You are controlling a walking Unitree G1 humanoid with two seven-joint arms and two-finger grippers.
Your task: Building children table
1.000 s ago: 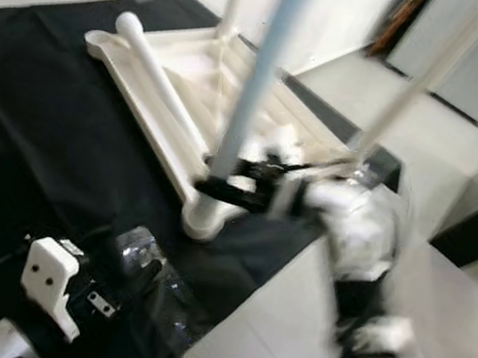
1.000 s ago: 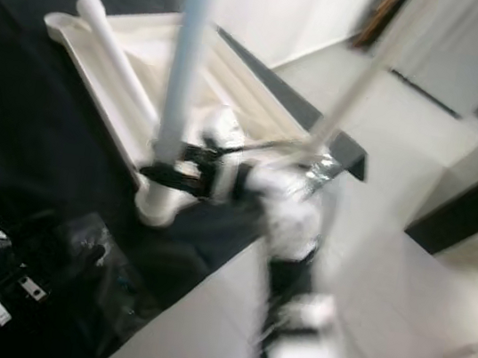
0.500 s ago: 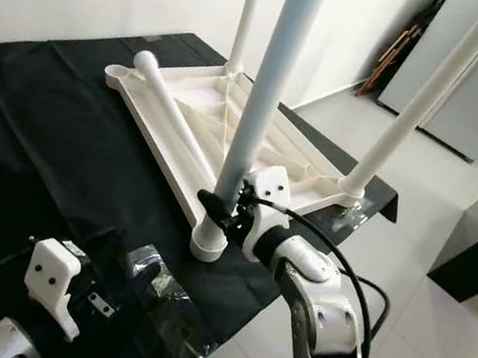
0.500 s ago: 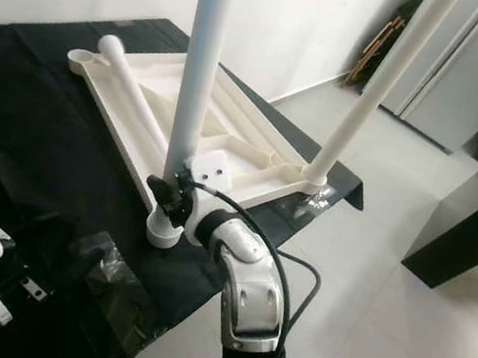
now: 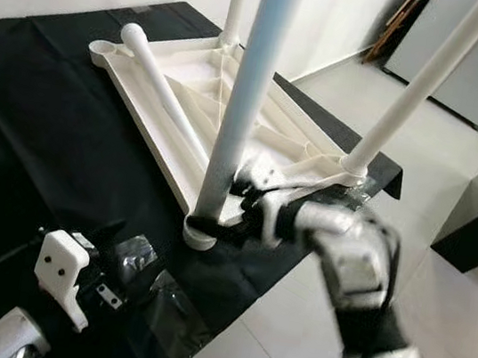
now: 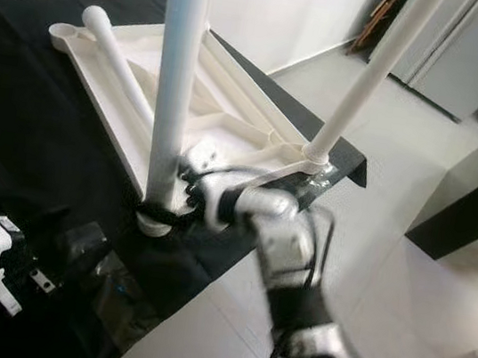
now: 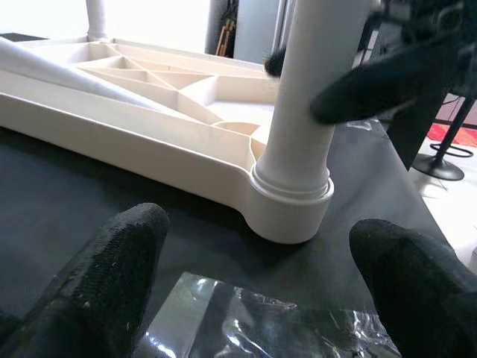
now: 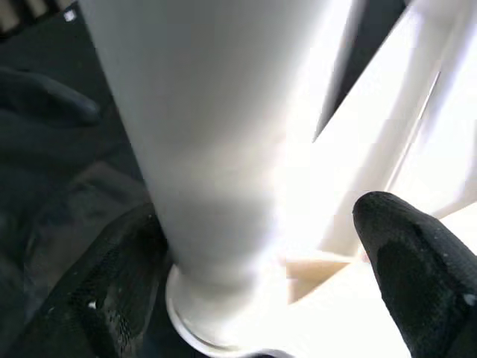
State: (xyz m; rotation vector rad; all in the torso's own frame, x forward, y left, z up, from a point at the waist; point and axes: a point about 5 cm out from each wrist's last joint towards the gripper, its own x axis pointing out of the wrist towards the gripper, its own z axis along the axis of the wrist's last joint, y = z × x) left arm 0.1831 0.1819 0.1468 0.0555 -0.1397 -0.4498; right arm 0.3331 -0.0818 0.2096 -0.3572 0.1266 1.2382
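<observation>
Your right tool (image 5: 214,227) is open around the near table leg (image 5: 239,116) just above its socket; your left tool (image 7: 253,283), fingers wide, hovers near that corner of the upturned tabletop (image 5: 189,91).

Smooth, slightly glossy white plastic table leg (image 7: 305,112) and tabletop (image 5: 189,91); matt black cloth (image 5: 39,131); crinkly clear plastic bag (image 7: 261,328).

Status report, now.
Right gripper around the near table leg's base, grip unconfirmed. Left gripper open, low nearby. Plastic bag beside the corner socket.
</observation>
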